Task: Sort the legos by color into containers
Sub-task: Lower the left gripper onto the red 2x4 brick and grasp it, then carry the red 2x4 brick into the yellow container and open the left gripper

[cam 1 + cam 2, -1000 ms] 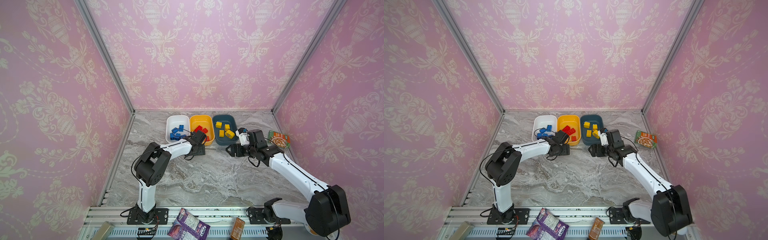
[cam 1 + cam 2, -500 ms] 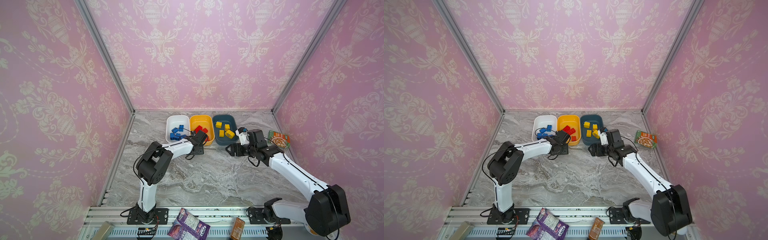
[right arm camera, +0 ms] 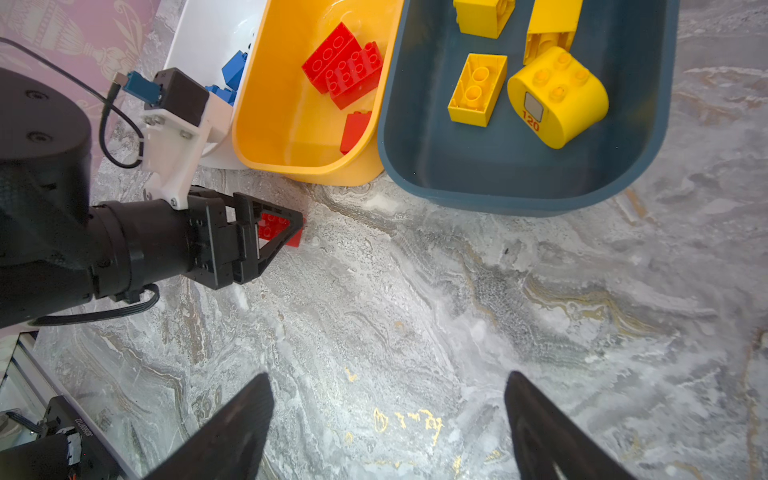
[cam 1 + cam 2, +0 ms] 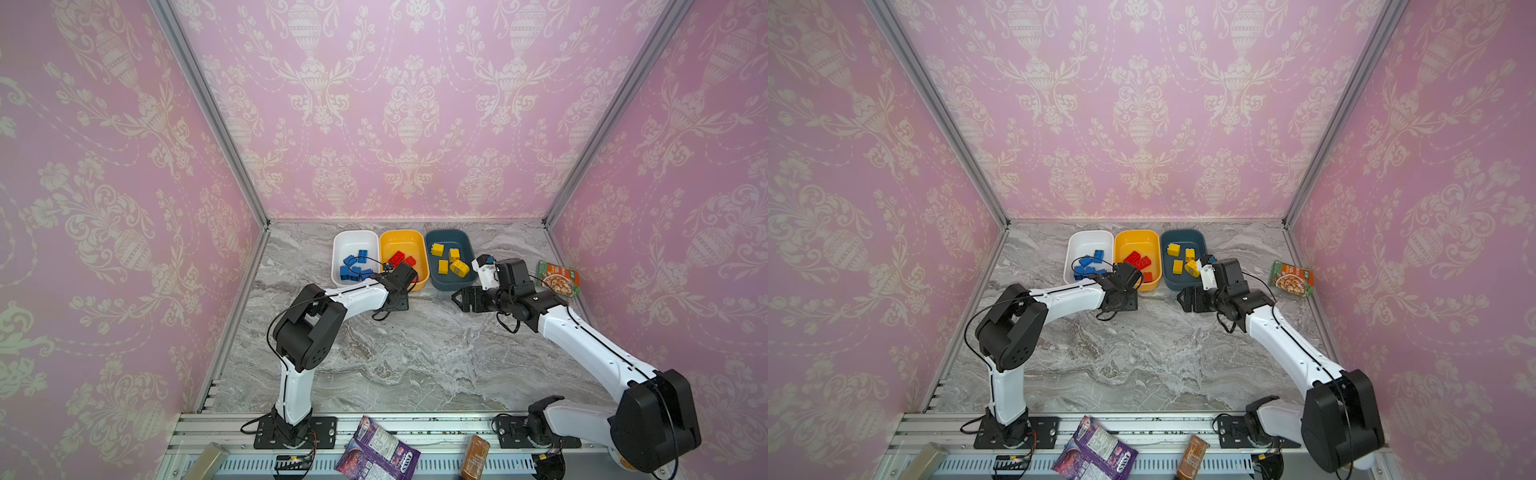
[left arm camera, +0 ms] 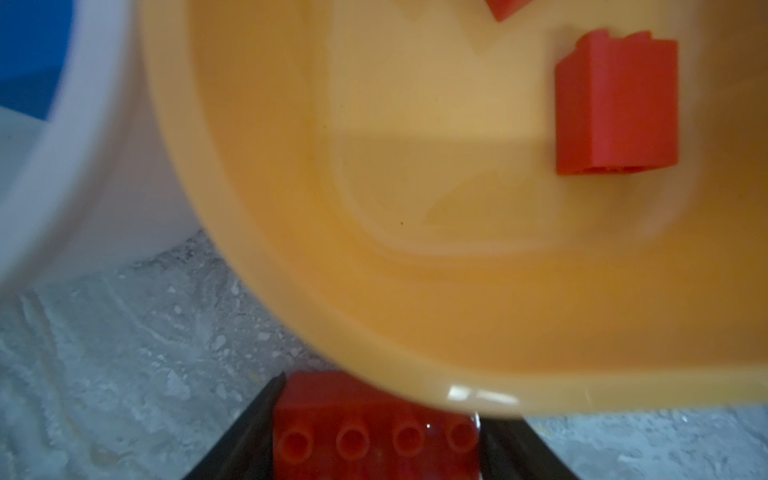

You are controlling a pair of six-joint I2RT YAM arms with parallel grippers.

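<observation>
Red lego [image 5: 376,428] clamped in left hand [image 3: 291,228]; right hand [image 3: 388,378] wide open, empty.

Left tool [image 5: 376,440] grips a red brick [image 5: 365,399] just outside the yellow-orange tub [image 5: 270,232]

The grey marbled tabletop [image 4: 415,353] carries a white tub [image 4: 353,245], a yellow-orange tub [image 4: 401,241] and a dark teal tub [image 4: 444,281] side by side at twelve o'clock. A green snack packet [image 4: 557,279] lies at two o'clock. A red brick [image 3: 295,239] sits near the yellow-orange tub's six o'clock rim.
</observation>
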